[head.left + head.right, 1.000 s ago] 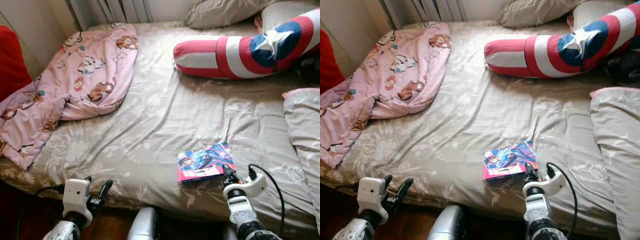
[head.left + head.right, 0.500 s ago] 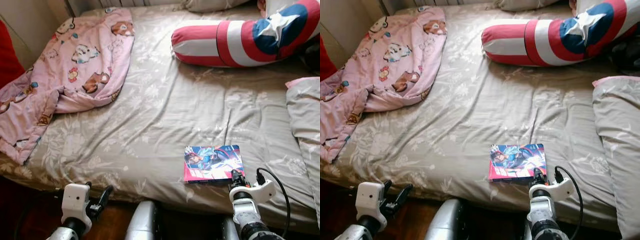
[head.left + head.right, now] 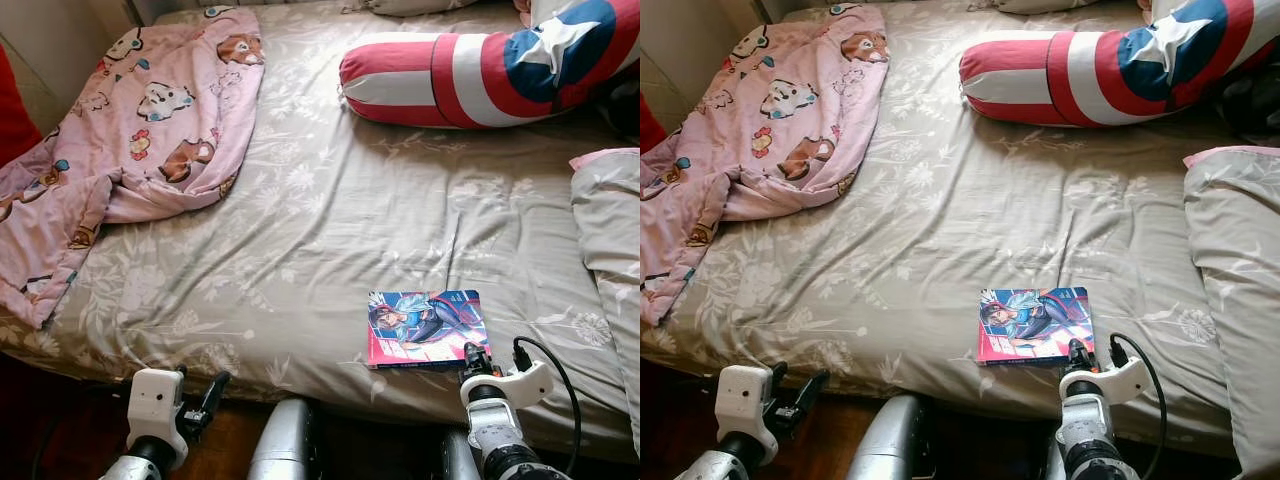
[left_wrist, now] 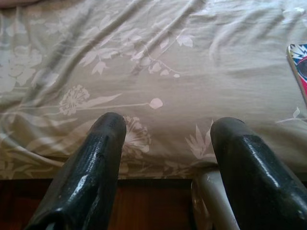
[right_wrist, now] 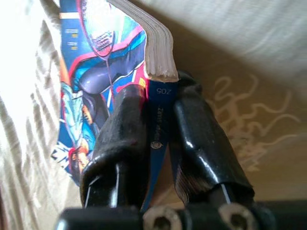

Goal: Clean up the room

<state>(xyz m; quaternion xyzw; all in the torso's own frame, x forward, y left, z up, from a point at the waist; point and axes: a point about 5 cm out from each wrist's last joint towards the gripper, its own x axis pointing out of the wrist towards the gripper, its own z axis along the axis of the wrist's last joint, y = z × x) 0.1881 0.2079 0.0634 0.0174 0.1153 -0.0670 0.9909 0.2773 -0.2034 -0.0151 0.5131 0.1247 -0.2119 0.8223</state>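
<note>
A colourful comic book [image 3: 425, 325] lies flat near the front edge of the bed, its cover up. My right gripper [image 3: 476, 358] is shut on the book's near right corner; in the right wrist view the two black fingers [image 5: 120, 129] pinch its spine and cover [image 5: 158, 115]. My left gripper [image 4: 165, 143] hangs open below the bed's front edge [image 3: 200, 395], nothing between its fingers, facing the floral sheet [image 4: 158, 62].
A pink cartoon-print blanket [image 3: 140, 130] is crumpled over the bed's left side. A red, white and blue bolster [image 3: 470, 75] lies across the head end. A beige pillow [image 3: 612, 240] sits at the right. The beige floral sheet [image 3: 330, 220] is bare in the middle.
The camera has tipped downward and the bed shifted up in view. The book went from tilted to lying flat on the sheet, my right gripper still shut on its corner.
</note>
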